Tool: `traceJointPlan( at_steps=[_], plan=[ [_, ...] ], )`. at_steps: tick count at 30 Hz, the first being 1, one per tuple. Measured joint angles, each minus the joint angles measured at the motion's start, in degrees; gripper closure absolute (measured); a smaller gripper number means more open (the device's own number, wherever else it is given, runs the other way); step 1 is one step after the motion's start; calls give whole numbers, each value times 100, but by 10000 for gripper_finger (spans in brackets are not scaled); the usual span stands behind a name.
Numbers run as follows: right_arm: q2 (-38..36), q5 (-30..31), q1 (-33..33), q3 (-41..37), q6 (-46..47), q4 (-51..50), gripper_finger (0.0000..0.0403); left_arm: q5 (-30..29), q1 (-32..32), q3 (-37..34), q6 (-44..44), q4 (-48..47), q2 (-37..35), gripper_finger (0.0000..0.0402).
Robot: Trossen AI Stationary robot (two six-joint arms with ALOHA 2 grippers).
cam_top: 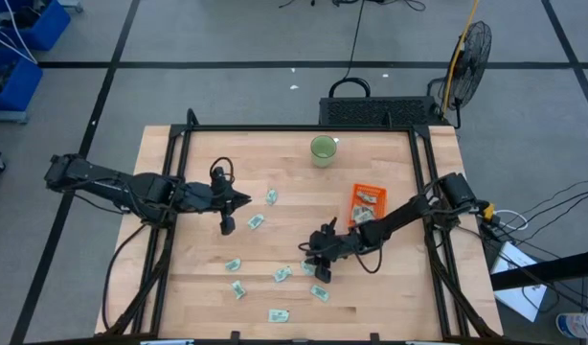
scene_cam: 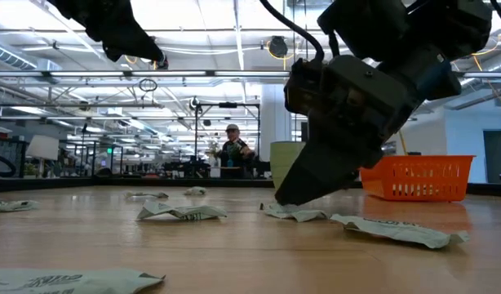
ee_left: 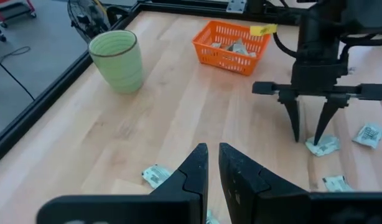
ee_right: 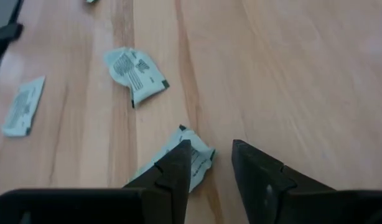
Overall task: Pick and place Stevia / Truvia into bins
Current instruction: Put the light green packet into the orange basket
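Observation:
Several pale green and white sachets lie flat, scattered on the wood table; a few more lie in the orange bin (cam_top: pixel 367 189) (ee_left: pixel 223 59) near the right edge. My right gripper (ee_right: pixel 209 146) (cam_top: pixel 311 251) is open, pointing down at the table's middle, over a crumpled sachet (ee_right: pixel 201 159) (ee_left: pixel 321 147). My left gripper (ee_left: pixel 213 149) (cam_top: pixel 246 199) hangs above the table left of centre, its fingers nearly together and holding nothing, with sachets (cam_top: pixel 272 196) (cam_top: pixel 255 221) close by. My right gripper comes from above, pointing down. One fingertip (ee_right: pixel 180 155) rests on the crumpled sachet's end (ee_right: pixel 192 149), which lies on the table. The other finger (ee_right: pixel 244 155) stands beside it over bare wood. The sachet is not pinched between them.
A round green cup (cam_top: pixel 323 149) (ee_left: pixel 118 59) stands near the far edge. More sachets (cam_top: pixel 282 274) (cam_top: pixel 320 292) (cam_top: pixel 234 264) lie toward the near edge, and two (ee_right: pixel 136 73) (ee_right: pixel 23 106) near my right gripper. A black frame edges the table.

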Motion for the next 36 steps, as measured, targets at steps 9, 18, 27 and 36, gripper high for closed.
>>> traceJointPlan(
  at_steps=[9,18,27,36],
  plan=[
    [-9,190,325,-4,-52,-26,377,-3,1,0,-2,-15,0,355],
    [-71,683,457,-24,-258,117,401,-110,1,0,61,-17,0,355],
    [-1570,2296,455,-31,-1188,-1172,402,-114,1,0,163,-17,0,355],
    [-3513,3209,328,-22,-298,-4574,402,-114,1,0,161,-17,0,355]
  ],
)
